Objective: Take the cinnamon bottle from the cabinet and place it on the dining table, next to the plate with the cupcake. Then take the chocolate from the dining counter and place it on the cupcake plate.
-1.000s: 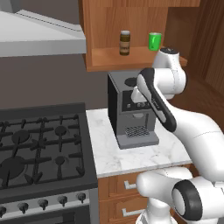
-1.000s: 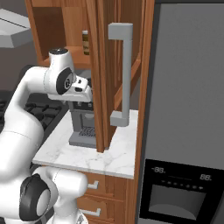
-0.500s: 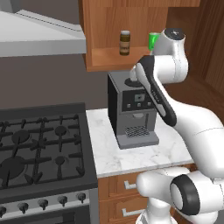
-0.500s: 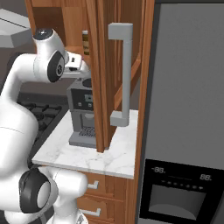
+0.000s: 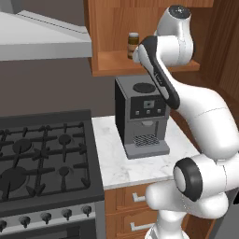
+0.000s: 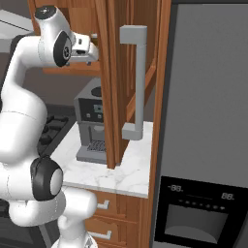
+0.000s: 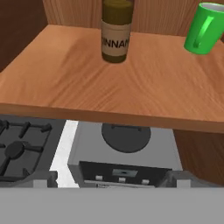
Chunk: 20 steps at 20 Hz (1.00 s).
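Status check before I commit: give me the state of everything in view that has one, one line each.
Cinnamon bottle: upright on the cabinet shelf, capped, not held.
Green mug: on the shelf, right of the bottle in the hand view, apart from it.
Cabinet door: open.
Gripper: short of the shelf, nothing between the fingers; open or shut unclear.
Coffee machine: on the counter, below the shelf.

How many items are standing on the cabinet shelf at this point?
2. The cinnamon bottle stands toward the back of the cabinet shelf, left of the middle in the hand view; a green mug sits to its right. Shelf parts outside that view may hold more.
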Tool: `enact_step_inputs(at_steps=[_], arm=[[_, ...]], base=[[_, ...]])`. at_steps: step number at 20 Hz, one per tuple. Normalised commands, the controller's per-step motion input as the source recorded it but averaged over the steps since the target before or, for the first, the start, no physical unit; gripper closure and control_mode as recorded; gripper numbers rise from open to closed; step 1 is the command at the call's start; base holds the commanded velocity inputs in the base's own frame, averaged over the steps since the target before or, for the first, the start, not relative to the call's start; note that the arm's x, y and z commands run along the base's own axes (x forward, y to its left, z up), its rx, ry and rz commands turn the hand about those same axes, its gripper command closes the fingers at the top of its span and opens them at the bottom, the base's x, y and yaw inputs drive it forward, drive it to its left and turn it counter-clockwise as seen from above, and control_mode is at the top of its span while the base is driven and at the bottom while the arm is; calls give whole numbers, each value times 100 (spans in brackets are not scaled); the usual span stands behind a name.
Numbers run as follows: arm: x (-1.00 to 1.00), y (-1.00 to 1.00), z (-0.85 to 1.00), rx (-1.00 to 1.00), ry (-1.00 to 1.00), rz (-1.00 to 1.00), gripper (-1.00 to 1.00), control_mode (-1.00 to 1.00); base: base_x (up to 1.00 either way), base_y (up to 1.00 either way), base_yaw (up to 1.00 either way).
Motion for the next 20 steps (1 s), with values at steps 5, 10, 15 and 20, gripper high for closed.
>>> enact_step_inputs(at_steps=[5,10,15,20], arm=[[29,-10,22,2,-11,0,-100,-100],[64,2,8,-1,-5,0,-100,-100],[45,12,-3,-5,-14,0,-100,-100],[42,2,-18,-3,-10,0,-100,-100]], base=[[0,0,0],[0,0,0],[0,0,0],[0,0,0]])
